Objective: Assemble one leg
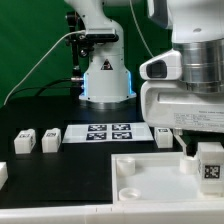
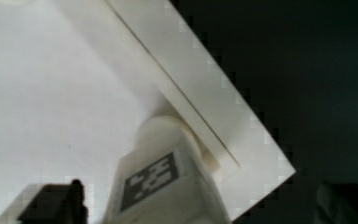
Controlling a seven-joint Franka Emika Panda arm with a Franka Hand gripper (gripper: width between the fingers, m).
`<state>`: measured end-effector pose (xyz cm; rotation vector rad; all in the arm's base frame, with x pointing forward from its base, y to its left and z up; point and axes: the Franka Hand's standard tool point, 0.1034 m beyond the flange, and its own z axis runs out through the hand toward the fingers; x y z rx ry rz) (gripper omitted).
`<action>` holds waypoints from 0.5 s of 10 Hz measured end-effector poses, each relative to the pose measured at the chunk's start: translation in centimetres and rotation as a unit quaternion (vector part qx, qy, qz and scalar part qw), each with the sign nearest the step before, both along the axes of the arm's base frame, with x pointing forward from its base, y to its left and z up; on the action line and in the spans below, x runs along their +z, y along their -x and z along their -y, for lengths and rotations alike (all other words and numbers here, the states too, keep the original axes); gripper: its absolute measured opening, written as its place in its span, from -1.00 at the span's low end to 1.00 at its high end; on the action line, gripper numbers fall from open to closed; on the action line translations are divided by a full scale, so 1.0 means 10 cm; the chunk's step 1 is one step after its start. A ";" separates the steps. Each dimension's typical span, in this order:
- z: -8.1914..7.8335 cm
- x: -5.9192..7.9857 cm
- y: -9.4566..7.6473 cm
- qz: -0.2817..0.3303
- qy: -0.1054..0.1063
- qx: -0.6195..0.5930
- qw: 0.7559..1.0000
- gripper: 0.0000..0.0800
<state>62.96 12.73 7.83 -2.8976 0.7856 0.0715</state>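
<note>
The end effector [image 1: 204, 150] appeared open at the leg [image 1: 209, 167], which stood upright at its 6 o'clock, long axis vertical, over the 3 o'clock side of the tray [image 1: 150, 172].

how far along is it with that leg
Done: one leg stands in the tray's corner socket. In hand: nothing; that leg is at the tray's corner under the hand, gripper open. Left: securing it in the tray; another leg waits by the marker board.
</note>
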 end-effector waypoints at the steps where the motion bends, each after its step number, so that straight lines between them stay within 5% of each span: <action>1: 0.00 0.00 0.00 0.003 0.000 0.018 1.000 0.62; 3: 0.00 0.00 0.00 0.003 0.000 0.024 1.000 0.06; 4: 0.02 -0.01 0.02 -0.001 0.001 0.017 1.000 0.06; 5: 0.04 -0.03 0.04 -0.014 0.002 -0.040 0.999 -0.24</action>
